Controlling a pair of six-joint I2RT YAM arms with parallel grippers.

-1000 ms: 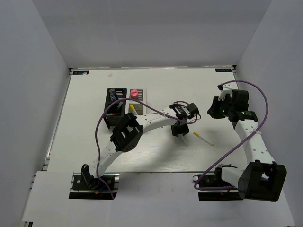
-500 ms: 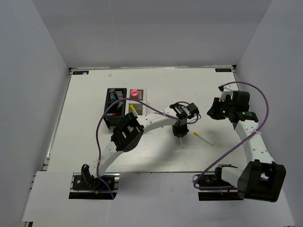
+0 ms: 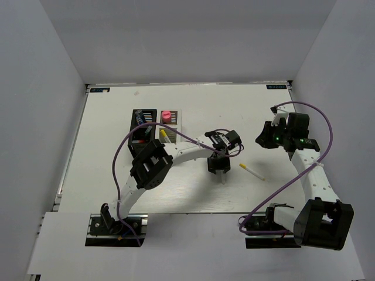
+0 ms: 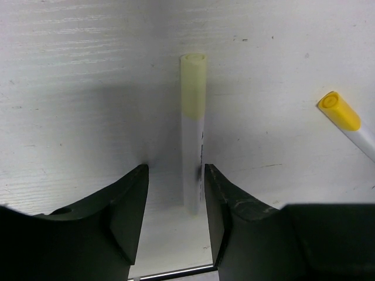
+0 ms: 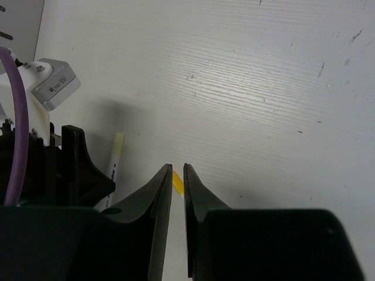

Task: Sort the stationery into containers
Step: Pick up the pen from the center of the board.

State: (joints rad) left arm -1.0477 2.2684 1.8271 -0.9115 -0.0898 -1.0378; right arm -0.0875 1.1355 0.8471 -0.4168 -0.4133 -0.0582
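A white stick with a pale yellow tip (image 4: 193, 134) lies on the table between the open jaws of my left gripper (image 4: 174, 172), close to its right finger (image 4: 220, 199). In the top view that gripper (image 3: 219, 173) is low over the stick (image 3: 224, 178). A second yellow-tipped stick (image 3: 252, 171) lies to the right; it also shows in the left wrist view (image 4: 340, 112). My right gripper (image 3: 261, 140) is raised, its jaws nearly together and empty (image 5: 178, 170), with that stick's yellow tip (image 5: 177, 182) seen below the gap. The black container (image 3: 142, 133) and white container (image 3: 173, 120) stand at back left.
A pink marker (image 3: 166, 115) stands in the white box, with a yellow-tipped item (image 3: 163, 133) beside it. A blue-and-white tube (image 3: 140, 119) and something red (image 3: 139, 141) sit in the black box. The left arm's purple cable (image 3: 126, 149) loops over the table. Walls close in left and right.
My left gripper has moved toward the near side and down over the white stick, jaws now on either side of it. The right arm has barely moved.
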